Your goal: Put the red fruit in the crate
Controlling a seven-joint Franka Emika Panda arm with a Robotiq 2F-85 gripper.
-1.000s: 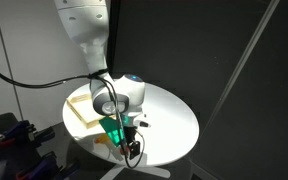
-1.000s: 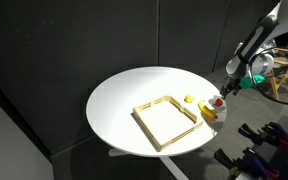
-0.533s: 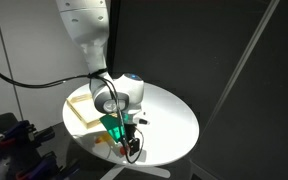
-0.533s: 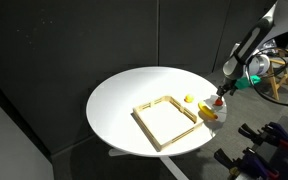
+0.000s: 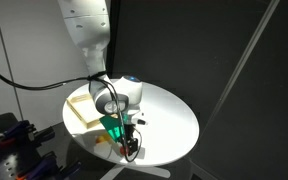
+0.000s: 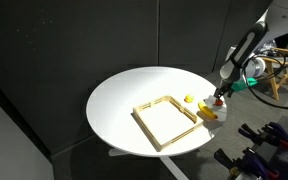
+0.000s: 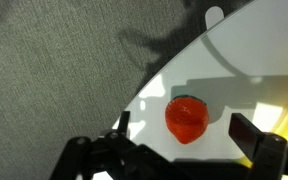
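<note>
Setting: indoor robotics laboratory or test cell.

- Worktop (image 6: 119, 100): round, plain white, standing by itself in both exterior views.
- Backdrop (image 6: 54, 40): matte black panels or curtain closing off the space behind the worktop, with a slanted light grey pole (image 5: 246, 55) against them.
- Floor (image 7: 54, 70): grey short-pile office-type carpet, seen in the wrist view.
- Robot arm (image 5: 84, 30): white, multi-jointed, reaching over the worktop.
- Cable (image 5: 6, 76): black, hanging loose beside the arm.
- Equipment (image 6: 259, 155): dark gear with red and blue parts on a raised dark tabletop; type unclear.
</note>
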